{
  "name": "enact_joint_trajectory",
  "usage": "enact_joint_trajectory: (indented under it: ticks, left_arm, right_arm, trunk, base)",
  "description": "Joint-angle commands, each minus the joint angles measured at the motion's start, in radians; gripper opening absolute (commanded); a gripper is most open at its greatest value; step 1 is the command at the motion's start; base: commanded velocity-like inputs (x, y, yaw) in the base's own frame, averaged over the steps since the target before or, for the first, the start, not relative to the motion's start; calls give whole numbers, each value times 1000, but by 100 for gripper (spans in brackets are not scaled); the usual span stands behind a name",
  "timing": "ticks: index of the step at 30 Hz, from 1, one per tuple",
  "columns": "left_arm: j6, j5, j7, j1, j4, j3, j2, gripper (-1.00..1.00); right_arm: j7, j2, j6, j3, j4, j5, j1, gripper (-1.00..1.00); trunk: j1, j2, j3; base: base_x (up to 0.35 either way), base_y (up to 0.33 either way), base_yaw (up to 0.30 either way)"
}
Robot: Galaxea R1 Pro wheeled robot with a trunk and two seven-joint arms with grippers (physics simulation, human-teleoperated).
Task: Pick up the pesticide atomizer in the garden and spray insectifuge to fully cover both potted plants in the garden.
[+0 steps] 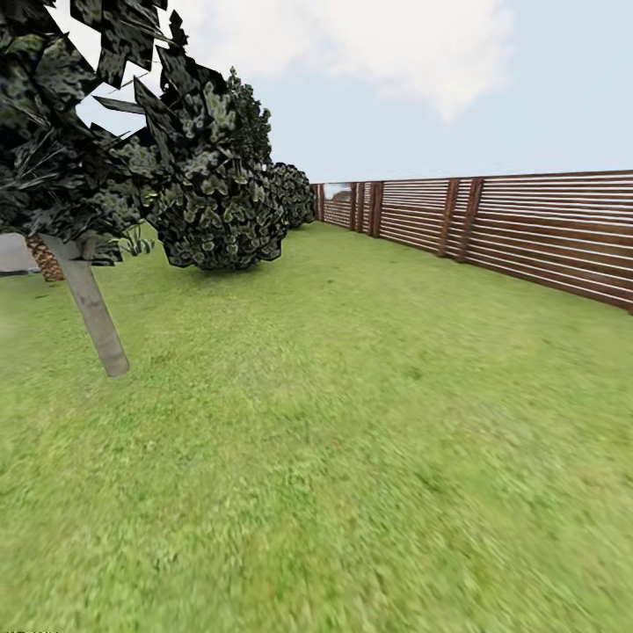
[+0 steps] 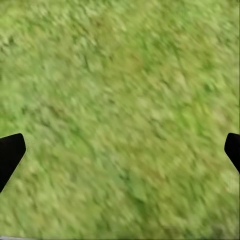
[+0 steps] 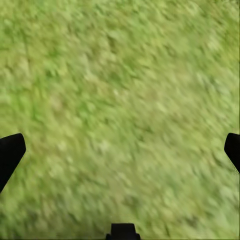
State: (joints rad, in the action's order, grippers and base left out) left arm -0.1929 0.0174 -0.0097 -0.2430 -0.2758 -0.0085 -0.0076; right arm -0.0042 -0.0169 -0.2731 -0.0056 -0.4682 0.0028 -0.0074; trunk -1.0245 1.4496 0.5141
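Both tools spread wide, left tool (image 2: 120,150) and right tool (image 3: 120,150), over bare lawn (image 1: 352,457). Fence (image 1: 527,229) at two o'clock, shrub (image 1: 220,211) at eleven. I can't find the atomizer yet; I'd guess light, slick, best gripped mid-body.

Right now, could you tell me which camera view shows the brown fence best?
The head view: the brown slatted fence runs along the right edge of the lawn, back toward the dark bushes. The two wrist views look down at blurred grass between open fingertips, with no fence in them.
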Motion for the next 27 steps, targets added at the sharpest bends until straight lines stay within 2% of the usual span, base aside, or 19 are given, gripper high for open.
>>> enact_joint_trajectory:
  ticks: [1, 7, 20, 27]
  left_arm:
    - [-3, 2, -1, -1, 1, -1, 0, 100]
    - [-3, 2, -1, -1, 1, -1, 0, 100]
    - [-3, 1, -1, -1, 1, -1, 0, 100]
    - [-3, 1, -1, -1, 1, -1, 0, 100]
  right_arm:
    - [0, 0, -3, -1, 0, 0, 0, 100]
    - [0, 0, -3, -1, 0, 0, 0, 100]
    - [0, 0, -1, -1, -2, 0, 0, 100]
    - [0, 0, -2, -1, -4, 0, 0, 100]
  trunk:
    - [0, 0, 1]
    - [0, 0, 1]
    - [0, 0, 1]
    - [0, 0, 1]
  base:
    - [268, 0, 276]
    - [171, 0, 276]
    - [12, 0, 276]
    - [243, 0, 276]
